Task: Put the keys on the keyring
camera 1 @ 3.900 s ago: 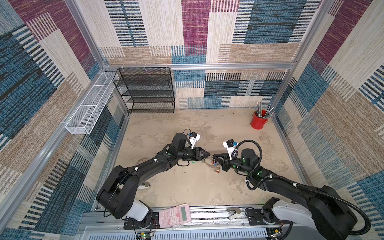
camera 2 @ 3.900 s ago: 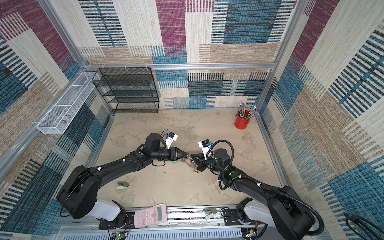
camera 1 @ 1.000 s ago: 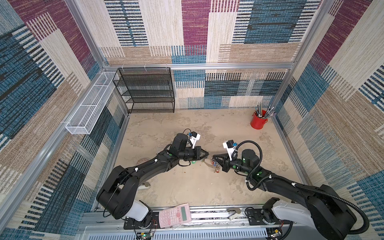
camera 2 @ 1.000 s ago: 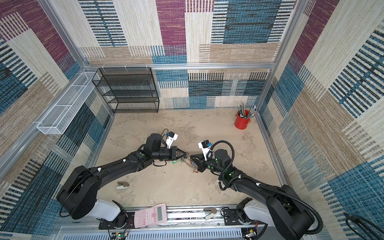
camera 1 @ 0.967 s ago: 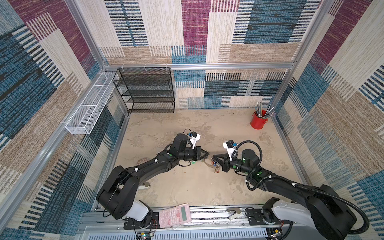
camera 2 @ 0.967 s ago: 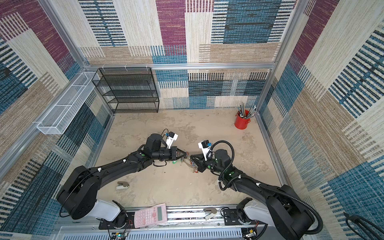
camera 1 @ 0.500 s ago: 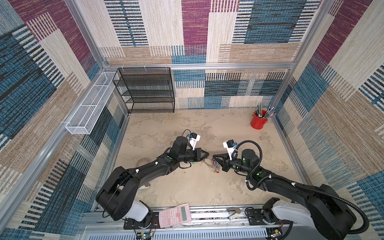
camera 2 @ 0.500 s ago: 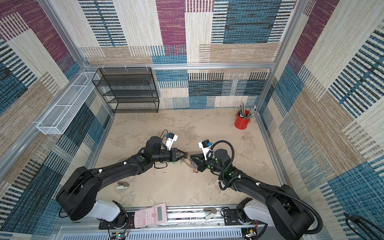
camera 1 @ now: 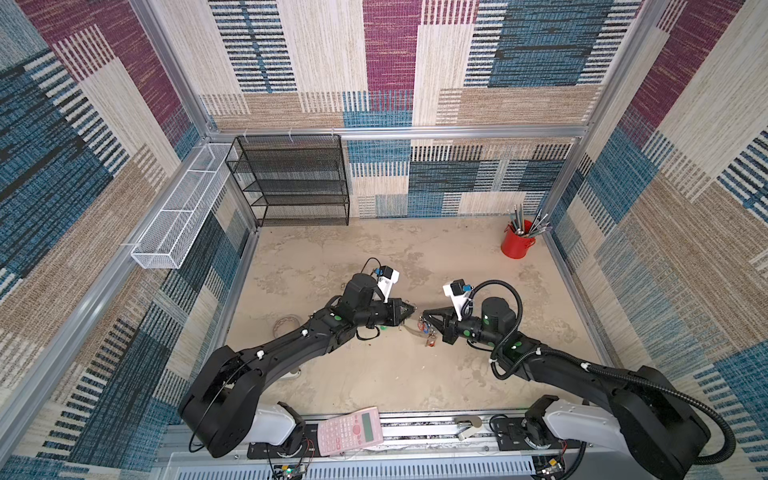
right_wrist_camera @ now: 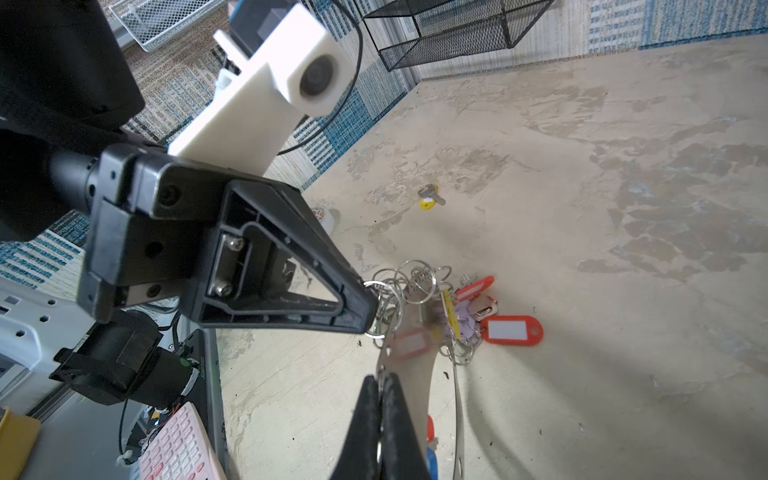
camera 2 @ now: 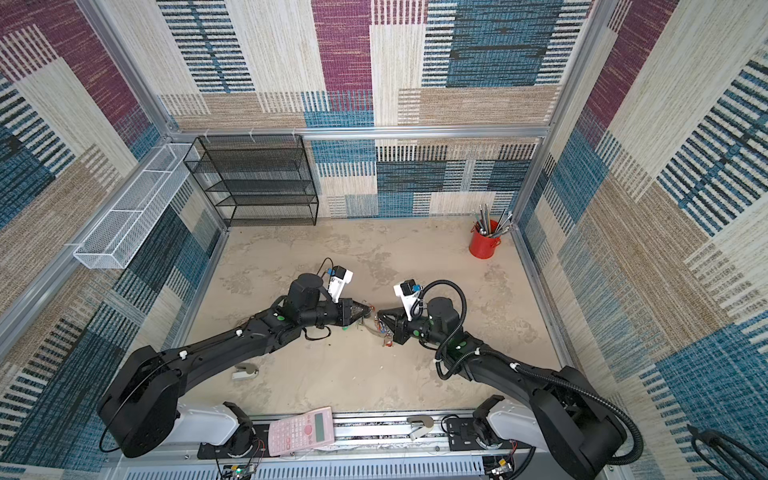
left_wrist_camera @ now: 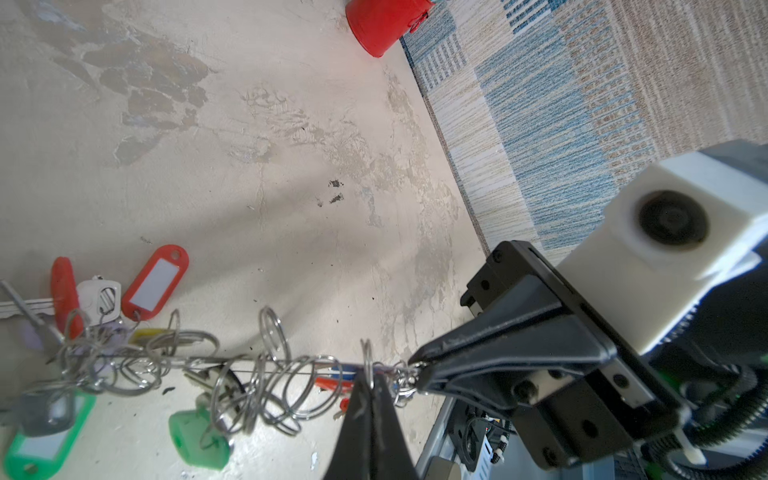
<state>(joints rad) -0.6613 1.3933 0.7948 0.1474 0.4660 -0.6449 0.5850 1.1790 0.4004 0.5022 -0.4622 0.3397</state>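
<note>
The keyring (right_wrist_camera: pixel 409 370), a flat grey band hung with silver rings and red and green tags, is held low over the table (camera 1: pixel 413 329) (camera 2: pixel 370 328). My right gripper (right_wrist_camera: pixel 380 376) (camera 1: pixel 424 313) is shut on the band's edge. Facing it tip to tip, my left gripper (left_wrist_camera: pixel 368 372) (camera 1: pixel 412 308) (camera 2: pixel 371 308) is shut on a small silver ring (left_wrist_camera: pixel 367 353) at the band's end. In the right wrist view the keys (right_wrist_camera: pixel 428 199), silver with a yellow tag, lie loose on the table beyond both grippers.
A red cup of pens (camera 1: pixel 515 245) stands at the back right. A black mesh shelf (camera 1: pixel 291 178) and a white wire basket (camera 1: pixel 183 208) are at the back left. A pale coiled ring (camera 1: pixel 286 324) lies by the left arm. A pink calculator (camera 1: pixel 349 430) sits at the front rail.
The left arm has drawn back slightly to the left. Both grippers stay shut and the right arm has shifted slightly to the left.
</note>
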